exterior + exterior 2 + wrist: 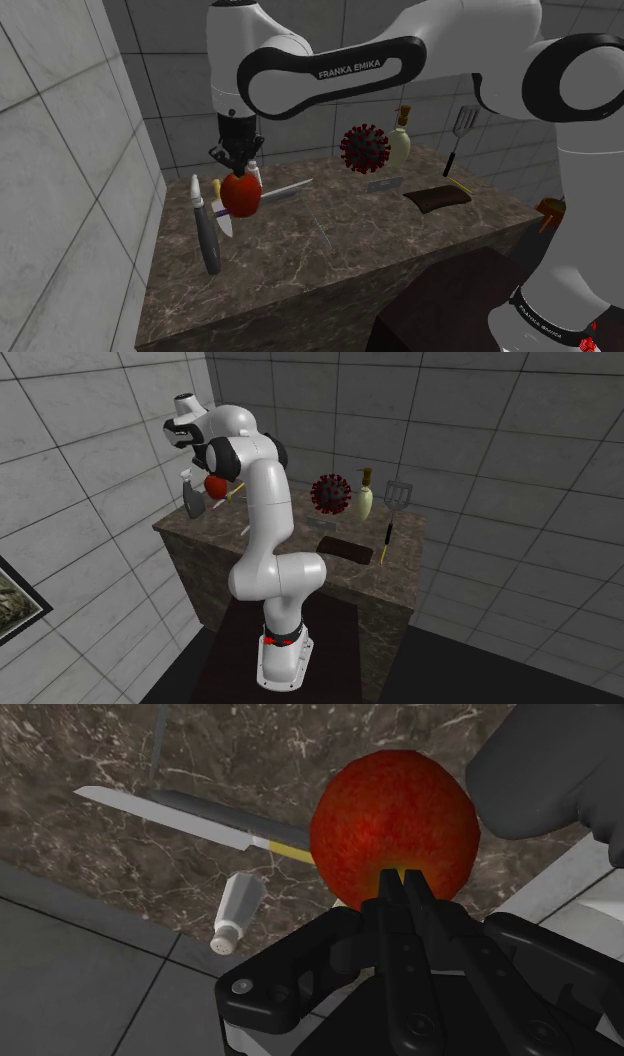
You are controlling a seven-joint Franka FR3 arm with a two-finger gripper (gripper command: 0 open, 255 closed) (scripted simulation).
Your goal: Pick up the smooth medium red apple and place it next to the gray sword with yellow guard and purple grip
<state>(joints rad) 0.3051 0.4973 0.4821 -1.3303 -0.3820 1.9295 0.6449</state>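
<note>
The jaws are closed on the red apple [240,194], left of centre in the shoulder view. It hangs above the worktop [300,262] beside the sword [185,814], positioned for release.

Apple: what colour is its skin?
The apple is mottled red; the wrist view shows it best.

The light is dim and flat, falling mostly from above. The white arm [330,70] takes the most of it, pale on its upper shells and grey underneath. The grey wall tiles [480,412] are unevenly lit. The dark marbled worktop [300,270] looks murky, with its front face deeper in shade. The floor [180,672] is close to black. In the wrist view the apple [395,824] glows red at its middle and darkens toward its rim, and the black hand [403,882] shows faint grey edges.
</note>
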